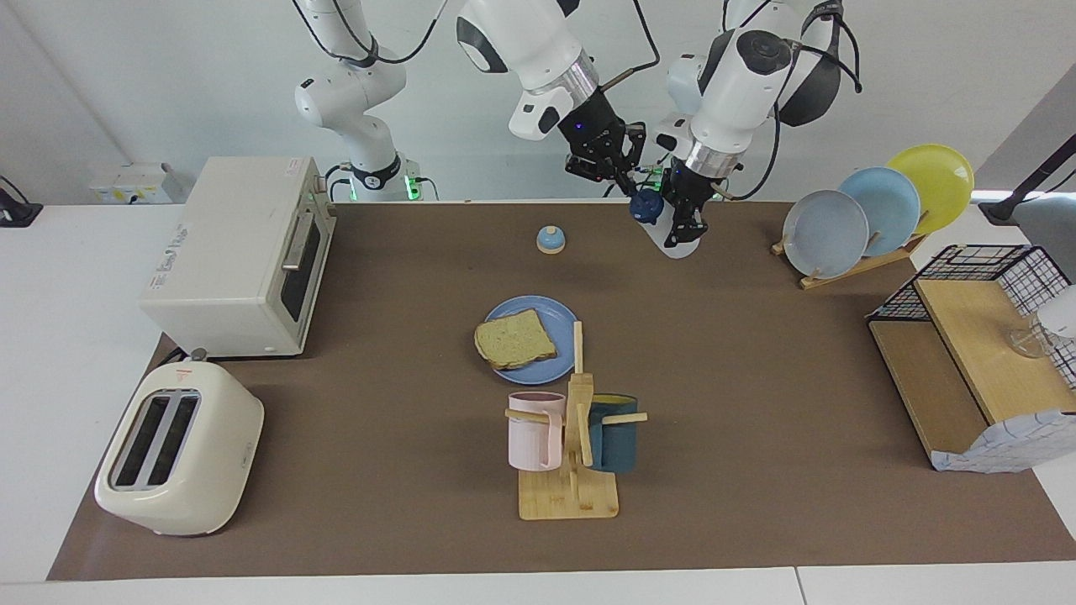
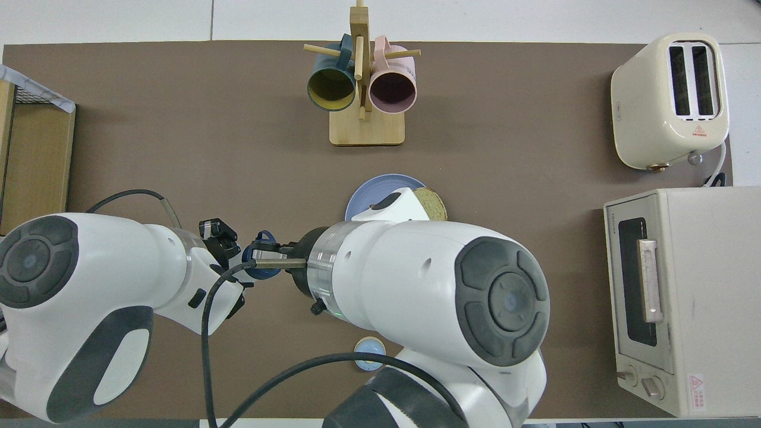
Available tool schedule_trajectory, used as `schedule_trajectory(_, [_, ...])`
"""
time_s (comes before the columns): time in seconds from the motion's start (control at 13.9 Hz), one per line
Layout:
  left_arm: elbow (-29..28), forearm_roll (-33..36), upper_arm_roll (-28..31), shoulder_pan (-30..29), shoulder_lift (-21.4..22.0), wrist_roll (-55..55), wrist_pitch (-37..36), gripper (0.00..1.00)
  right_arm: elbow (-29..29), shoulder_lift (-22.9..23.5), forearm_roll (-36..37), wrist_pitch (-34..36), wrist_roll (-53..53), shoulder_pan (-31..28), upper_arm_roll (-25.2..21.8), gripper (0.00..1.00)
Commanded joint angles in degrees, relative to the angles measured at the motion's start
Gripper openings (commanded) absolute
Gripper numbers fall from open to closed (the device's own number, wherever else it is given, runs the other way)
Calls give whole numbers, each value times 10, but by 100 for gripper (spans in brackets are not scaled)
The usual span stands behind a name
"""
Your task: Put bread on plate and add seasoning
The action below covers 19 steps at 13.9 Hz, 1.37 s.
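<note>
The bread [image 1: 514, 339] lies on the round blue plate [image 1: 552, 314] at the middle of the table; in the overhead view my right arm covers most of the plate [image 2: 364, 196] and bread [image 2: 436, 206]. The seasoning [image 1: 677, 239], a white bottle with a navy cap [image 1: 646, 204], hangs tilted over the table edge by the robots. My left gripper [image 1: 686, 220] is shut on the bottle's body. My right gripper [image 1: 633, 187] reaches in from the side, shut on the cap [image 2: 262, 270].
A small blue-domed bell [image 1: 551, 240] sits nearer to the robots than the plate. A wooden mug rack [image 1: 572, 445] stands farther out. Toaster oven [image 1: 239, 252] and toaster [image 1: 176, 449] fill the right arm's end; a plate rack [image 1: 874, 210] and wire shelf [image 1: 975, 353] the left arm's end.
</note>
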<state>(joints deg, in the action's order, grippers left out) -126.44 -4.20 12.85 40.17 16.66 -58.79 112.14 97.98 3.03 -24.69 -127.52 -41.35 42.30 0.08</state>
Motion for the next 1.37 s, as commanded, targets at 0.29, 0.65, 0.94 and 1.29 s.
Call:
schedule_trajectory(0.29, [-14, 9, -2, 1, 18, 6, 9, 0, 5, -3, -34, -58, -64, -23, 0, 0])
schedule_trajectory(0.65, [-14, 14, -2, 1, 18, 5, 9, 0, 11, -5, -33, -48, -52, -41, -1, 1])
schedule_trajectory(0.94, [-14, 14, -2, 1, 18, 5, 9, 0, 36, -16, -26, -7, -15, -78, -3, 100])
schedule_trajectory(1.29, [-2, 61, -2, 4, 9, 19, 13, 0, 44, -26, -21, 108, 51, -190, -3, 100])
